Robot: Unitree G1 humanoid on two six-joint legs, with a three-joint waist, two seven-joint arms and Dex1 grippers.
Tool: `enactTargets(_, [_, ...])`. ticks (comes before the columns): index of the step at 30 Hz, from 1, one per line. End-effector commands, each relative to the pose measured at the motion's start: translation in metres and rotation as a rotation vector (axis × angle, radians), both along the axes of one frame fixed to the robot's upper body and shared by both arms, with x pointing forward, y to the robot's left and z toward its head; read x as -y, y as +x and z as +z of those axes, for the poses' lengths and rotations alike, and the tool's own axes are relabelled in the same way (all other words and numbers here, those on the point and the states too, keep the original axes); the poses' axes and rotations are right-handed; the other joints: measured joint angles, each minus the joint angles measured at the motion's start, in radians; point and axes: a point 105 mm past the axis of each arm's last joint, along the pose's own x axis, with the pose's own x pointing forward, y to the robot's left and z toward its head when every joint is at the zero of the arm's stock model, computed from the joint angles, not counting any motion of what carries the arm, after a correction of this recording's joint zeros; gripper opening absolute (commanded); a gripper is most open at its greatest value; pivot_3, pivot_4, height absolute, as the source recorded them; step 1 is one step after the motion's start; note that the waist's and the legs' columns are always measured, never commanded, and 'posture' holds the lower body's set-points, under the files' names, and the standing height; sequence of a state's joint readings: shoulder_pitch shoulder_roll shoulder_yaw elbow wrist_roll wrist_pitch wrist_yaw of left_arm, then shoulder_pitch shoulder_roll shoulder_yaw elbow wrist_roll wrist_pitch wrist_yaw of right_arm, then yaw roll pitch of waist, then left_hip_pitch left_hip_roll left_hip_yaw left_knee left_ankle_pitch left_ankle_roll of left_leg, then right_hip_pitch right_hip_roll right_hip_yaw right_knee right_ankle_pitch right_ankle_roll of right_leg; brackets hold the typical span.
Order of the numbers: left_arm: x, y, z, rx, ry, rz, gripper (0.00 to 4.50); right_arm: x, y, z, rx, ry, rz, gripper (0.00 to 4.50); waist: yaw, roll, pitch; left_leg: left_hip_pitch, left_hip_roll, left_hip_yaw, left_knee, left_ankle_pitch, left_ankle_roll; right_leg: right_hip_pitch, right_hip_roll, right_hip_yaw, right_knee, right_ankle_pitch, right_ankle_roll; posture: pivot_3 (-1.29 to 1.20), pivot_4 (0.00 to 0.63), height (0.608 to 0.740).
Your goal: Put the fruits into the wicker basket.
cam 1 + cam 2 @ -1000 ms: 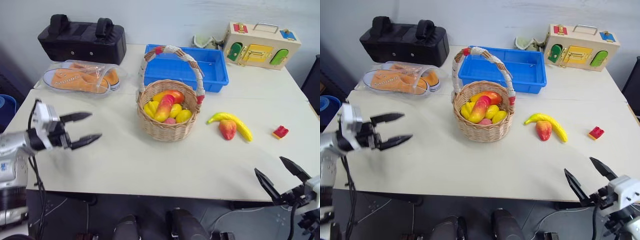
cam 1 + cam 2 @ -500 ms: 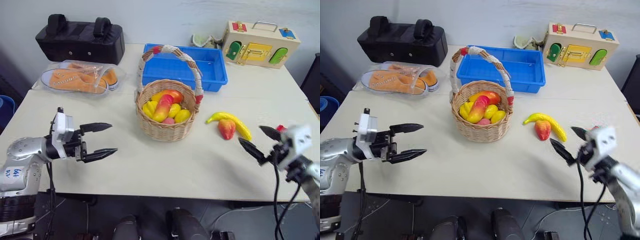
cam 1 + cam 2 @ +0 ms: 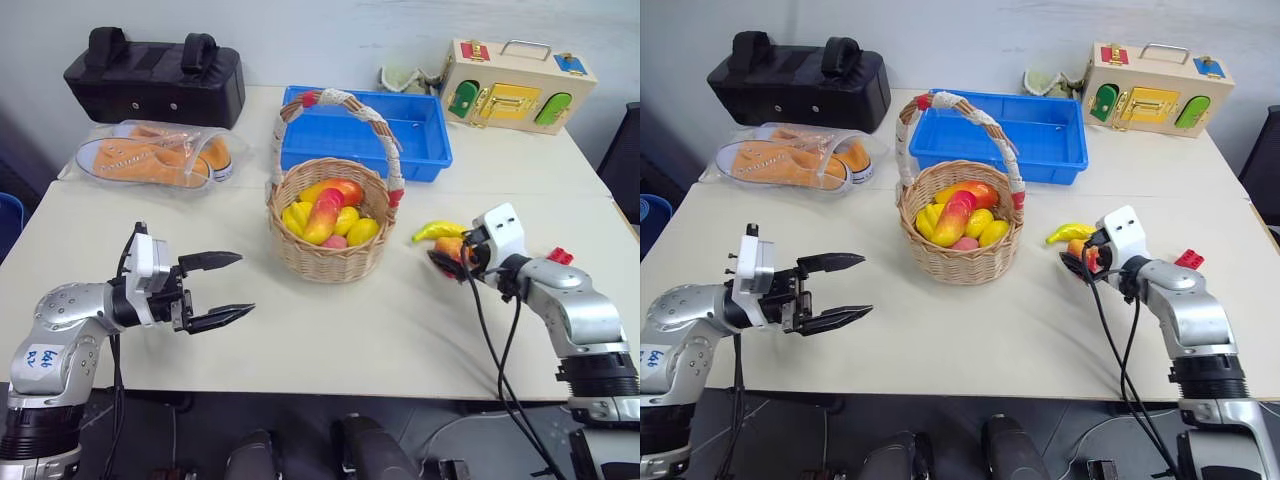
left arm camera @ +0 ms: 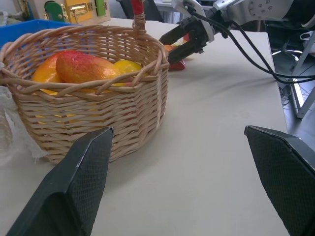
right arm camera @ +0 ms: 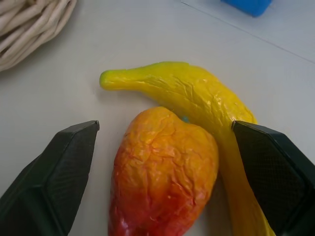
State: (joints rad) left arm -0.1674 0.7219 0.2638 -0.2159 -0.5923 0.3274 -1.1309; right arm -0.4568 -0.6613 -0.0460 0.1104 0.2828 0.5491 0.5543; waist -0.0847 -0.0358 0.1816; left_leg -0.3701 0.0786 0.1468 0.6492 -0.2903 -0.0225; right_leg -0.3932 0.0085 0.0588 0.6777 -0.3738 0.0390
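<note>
The wicker basket (image 3: 330, 255) stands mid-table with several fruits in it, a red-to-yellow mango (image 3: 327, 215) on top. To its right on the table lie a yellow banana (image 5: 192, 91) and, against it, a small red-orange fruit (image 5: 162, 172). My right gripper (image 3: 446, 260) is open at these two. One finger (image 5: 54, 182) is on the free side of the red-orange fruit, and the other finger (image 5: 275, 167) lies over the banana's far part. My left gripper (image 3: 245, 285) hangs open and empty left of the basket, pointing at its wall (image 4: 98, 113).
Behind the basket is a blue tray (image 3: 425, 165). A black bag (image 3: 150, 75) and bagged orange shoes (image 3: 150, 155) sit back left, and a wooden latch box (image 3: 515, 85) back right. A small red brick (image 3: 560, 256) lies right of my right wrist.
My right arm has swung up from the table's front edge, forward and left, to the banana and red-orange fruit. My left gripper has drifted right, nearer the basket. Both stay open.
</note>
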Motion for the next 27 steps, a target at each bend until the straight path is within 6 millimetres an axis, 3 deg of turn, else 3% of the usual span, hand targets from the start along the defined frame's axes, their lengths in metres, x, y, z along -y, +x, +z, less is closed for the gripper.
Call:
enactTargets(1, [-0.002,-0.004,0.016,0.063,-0.009,0.016,4.50,-0.002,-0.003,0.004,0.014,-0.006,0.008,3.88,-0.001,0.000,0.000,0.000,0.000,0.000,0.000,0.000,0.000,0.000,0.000,0.000,0.000,0.000,0.000,0.00,0.150,0.740])
enactTargets(6, [-0.003,-0.005,0.016,0.069,-0.008,0.032,4.50,-0.004,-0.011,0.005,0.026,-0.016,0.048,2.25,0.000,0.000,0.000,0.000,0.000,0.000,-0.001,0.000,0.000,0.000,0.000,0.000,0.000,0.000,0.000,0.00,0.150,0.740])
enactTargets(8, [-0.003,-0.005,0.016,0.070,-0.010,0.037,4.50,-0.003,-0.014,0.005,0.024,-0.017,0.066,2.13,0.001,0.000,0.000,0.000,0.000,0.000,0.000,0.000,0.000,0.000,0.000,0.000,0.000,0.000,0.000,0.00,0.150,0.740])
enactTargets(14, [-0.003,-0.003,0.015,0.069,-0.010,0.039,4.50,-0.025,-0.029,0.046,0.216,0.030,0.319,2.13,-0.001,0.001,0.001,0.000,0.000,0.000,-0.001,0.000,0.000,0.000,0.000,0.000,0.000,0.000,0.000,0.00,0.150,0.740])
enactTargets(17, [-0.007,-0.001,0.016,0.065,-0.036,0.055,4.50,-0.067,-0.071,0.096,0.332,0.172,0.639,2.13,0.000,0.004,0.003,0.000,0.000,0.000,-0.001,0.000,0.000,0.000,0.000,0.000,0.000,0.000,0.000,0.00,0.150,0.740])
enactTargets(20, [-0.010,0.001,0.020,0.067,-0.074,0.073,4.50,-0.105,-0.098,0.110,0.285,0.214,0.812,2.13,-0.003,0.005,0.003,0.000,0.001,-0.001,-0.001,0.000,-0.001,0.000,0.001,0.000,0.000,0.000,0.000,0.00,0.150,0.740])
enactTargets(24, [-0.021,0.008,0.030,0.131,-0.143,0.149,4.50,-0.157,-0.093,0.120,0.318,0.178,0.848,2.13,-0.006,0.003,0.003,0.000,0.002,-0.001,0.000,0.000,-0.001,0.000,0.001,-0.001,0.000,0.000,0.000,0.00,0.150,0.740])
enactTargets(27, [-0.028,0.003,0.021,0.080,-0.120,0.158,4.50,-0.193,-0.068,0.134,0.400,0.152,0.749,2.13,-0.016,0.004,0.003,0.000,0.002,-0.001,0.000,0.000,-0.001,-0.001,0.001,-0.001,0.001,0.000,0.000,0.00,0.150,0.740])
